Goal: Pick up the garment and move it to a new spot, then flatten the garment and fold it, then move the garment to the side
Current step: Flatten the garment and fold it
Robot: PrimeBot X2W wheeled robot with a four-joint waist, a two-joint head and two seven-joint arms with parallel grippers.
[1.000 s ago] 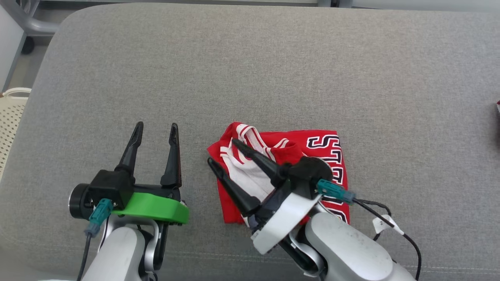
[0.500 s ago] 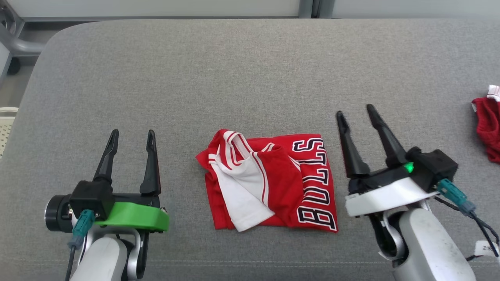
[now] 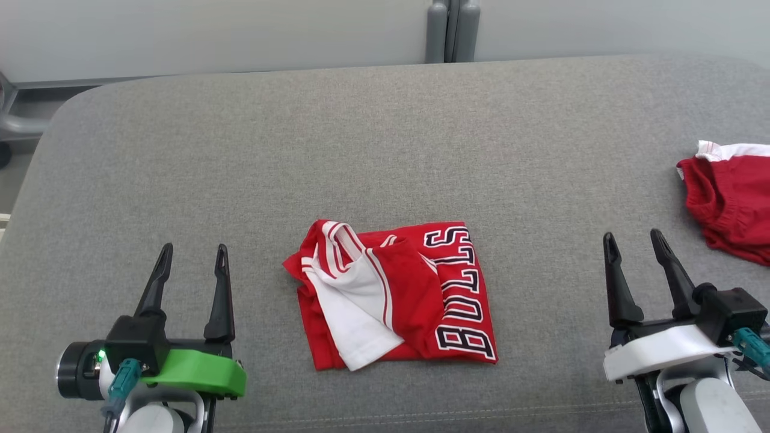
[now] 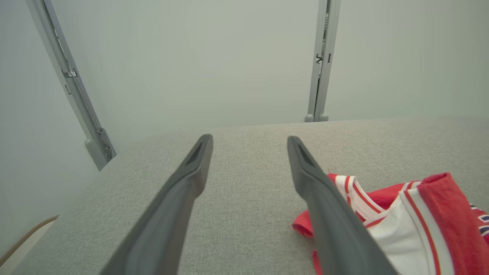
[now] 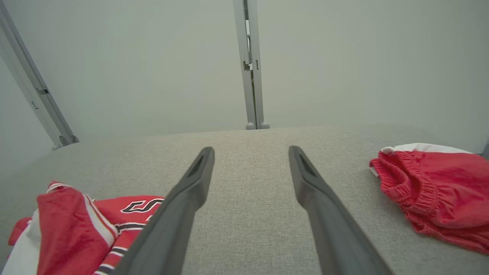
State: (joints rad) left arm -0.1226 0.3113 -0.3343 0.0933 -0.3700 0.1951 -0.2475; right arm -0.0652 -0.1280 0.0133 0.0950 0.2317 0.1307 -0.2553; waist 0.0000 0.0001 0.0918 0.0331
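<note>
We see the garment point(image 3: 391, 294) lying folded in the middle of the surface point(image 3: 385, 138), with open strips of grey cloth between it and the left tool point(image 3: 194, 248) and the right tool point(image 3: 633, 234). Red shorts point(image 3: 731, 210) lie near the right tool, toward the right edge. Beyond the far edge a wall point(image 3: 210, 30) closes the space.

A grey fabric-covered bench point(image 3: 385, 120) with a rounded corner spreads wide. Behind it rises a pale, plain wall point(image 3: 210, 36) with a grey upright post point(image 3: 448, 30). The light is soft and even.
</note>
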